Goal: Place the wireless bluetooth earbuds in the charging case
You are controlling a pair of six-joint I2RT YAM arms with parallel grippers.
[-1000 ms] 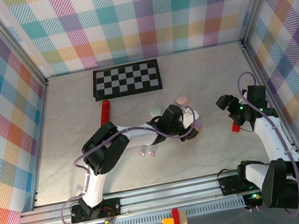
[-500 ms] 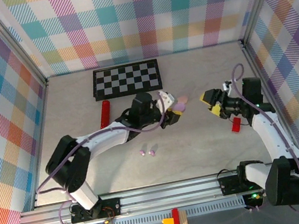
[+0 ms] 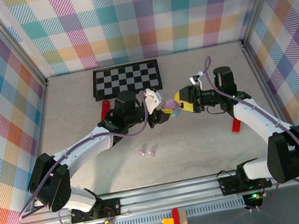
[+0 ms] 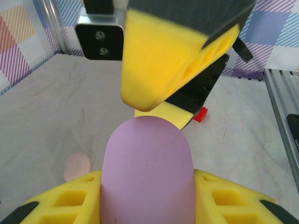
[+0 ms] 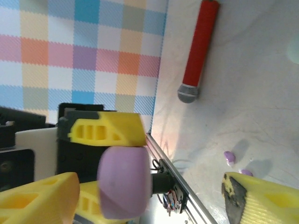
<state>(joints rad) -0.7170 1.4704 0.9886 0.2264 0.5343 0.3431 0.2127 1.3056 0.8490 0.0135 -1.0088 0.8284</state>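
My left gripper (image 3: 163,110) is shut on a lilac pebble-shaped charging case (image 3: 168,105), held off the table; in the left wrist view the case (image 4: 147,172) stands between its yellow fingers (image 4: 70,200). My right gripper (image 3: 182,101) faces it, open, one yellow finger (image 4: 163,60) just over the case's end. In the right wrist view the case (image 5: 124,182) lies beside one of my own fingers (image 5: 37,198), far from the other (image 5: 261,200). Two tiny lilac earbuds (image 3: 142,152) (image 3: 151,153) lie on the table nearer the arm bases, also visible as earbuds (image 5: 229,156).
A checkerboard (image 3: 127,79) lies at the back. A red cylinder with a grey tip (image 5: 198,51) lies partly behind the left arm, seen from above as a cylinder (image 3: 104,108). A small red block (image 3: 236,125) sits at the right. A pink pebble-shaped case (image 4: 77,166) rests on the table.
The left arm swung back and to the left with the lilac case. The right arm reached left until its open fingers met the case's end.
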